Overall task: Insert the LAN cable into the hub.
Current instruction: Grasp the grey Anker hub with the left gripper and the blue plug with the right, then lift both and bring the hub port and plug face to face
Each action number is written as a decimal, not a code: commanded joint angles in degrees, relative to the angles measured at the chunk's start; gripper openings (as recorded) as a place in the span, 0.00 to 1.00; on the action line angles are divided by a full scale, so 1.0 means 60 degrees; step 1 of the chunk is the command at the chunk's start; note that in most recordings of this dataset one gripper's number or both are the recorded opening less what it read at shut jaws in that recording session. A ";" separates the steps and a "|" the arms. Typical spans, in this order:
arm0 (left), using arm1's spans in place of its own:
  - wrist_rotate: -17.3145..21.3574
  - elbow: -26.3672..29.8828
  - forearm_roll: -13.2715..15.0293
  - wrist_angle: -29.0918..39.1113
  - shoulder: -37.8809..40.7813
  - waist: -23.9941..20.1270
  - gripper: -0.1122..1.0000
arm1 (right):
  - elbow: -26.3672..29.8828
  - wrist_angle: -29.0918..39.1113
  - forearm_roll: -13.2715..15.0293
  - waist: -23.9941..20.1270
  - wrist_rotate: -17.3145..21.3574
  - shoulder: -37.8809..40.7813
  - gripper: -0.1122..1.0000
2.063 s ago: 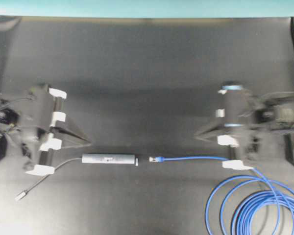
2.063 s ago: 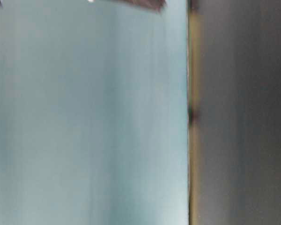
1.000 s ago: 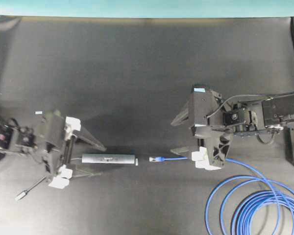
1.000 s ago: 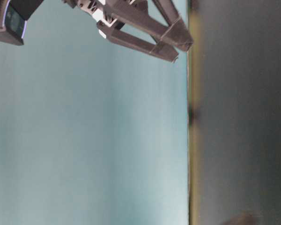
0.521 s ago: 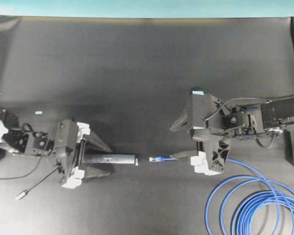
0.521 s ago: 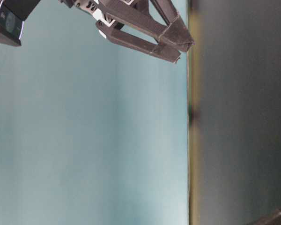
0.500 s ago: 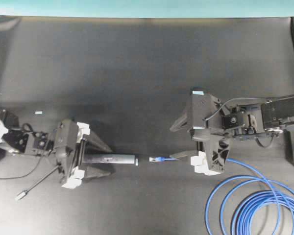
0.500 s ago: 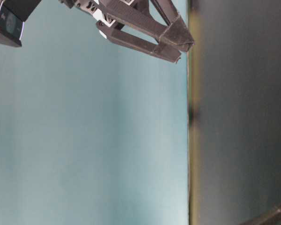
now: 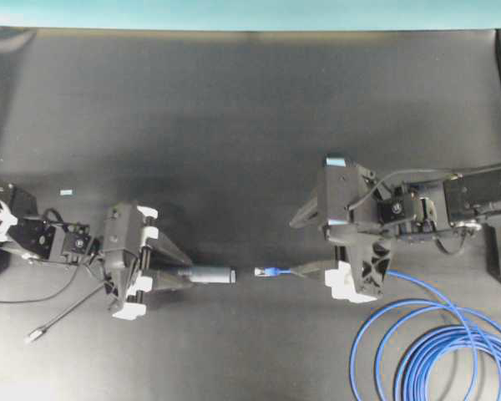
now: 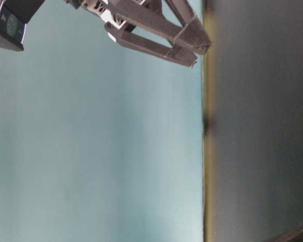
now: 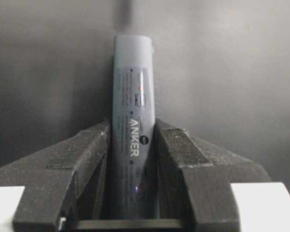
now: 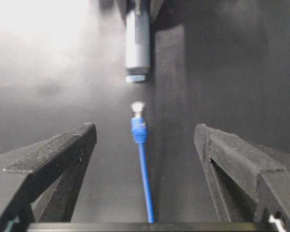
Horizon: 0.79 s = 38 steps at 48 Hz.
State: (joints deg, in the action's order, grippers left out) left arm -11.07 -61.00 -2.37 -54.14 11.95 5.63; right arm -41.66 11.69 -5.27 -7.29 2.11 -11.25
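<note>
From your right wrist view, the right gripper (image 12: 145, 179) stands wide, holding nothing, and the LAN cable (image 12: 144, 171) runs straight up between the fingers toward twelve o'clock, its long axis in line with the gripper's reach. Its plug (image 12: 138, 118) lies just short of the hub (image 12: 137, 43), the two apart but nearly end to end, so your right arm is the nearer one for the cable. Overhead, the cable's loops lie on the table (image 9: 250, 125) at about five o'clock from that gripper. On the other side, your left gripper (image 11: 133, 145) has its fingers (image 11: 94, 150) pressed narrow against both long flanks of the hub, which points away at twelve o'clock; it looks gripped, though lift off the table cannot be judged. The hub's top face reads "ANKER"; the smaller print around it is too fine to read. Its grey lead (image 9: 67, 311) trails toward eight o'clock overhead.
</note>
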 commanded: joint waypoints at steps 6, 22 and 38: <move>-0.0029 0.0894 -0.0029 0.3706 -0.1860 -0.0161 0.36 | -0.0249 -0.0835 -0.0015 -0.0278 0.0044 0.0264 0.81; 0.0249 0.3105 -0.0029 1.0928 -0.4131 -0.0190 0.36 | -0.0791 -0.2900 0.0029 -0.0264 -0.0044 0.1479 0.81; 0.0103 0.3589 -0.0029 1.1602 -0.3735 0.0117 0.36 | -0.0732 -0.4424 0.0015 -0.0249 -0.0073 0.3252 0.81</move>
State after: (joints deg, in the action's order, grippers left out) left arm -10.37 -40.96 -2.37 15.29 -10.28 6.15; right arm -46.67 -12.92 -5.19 -8.00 2.02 6.24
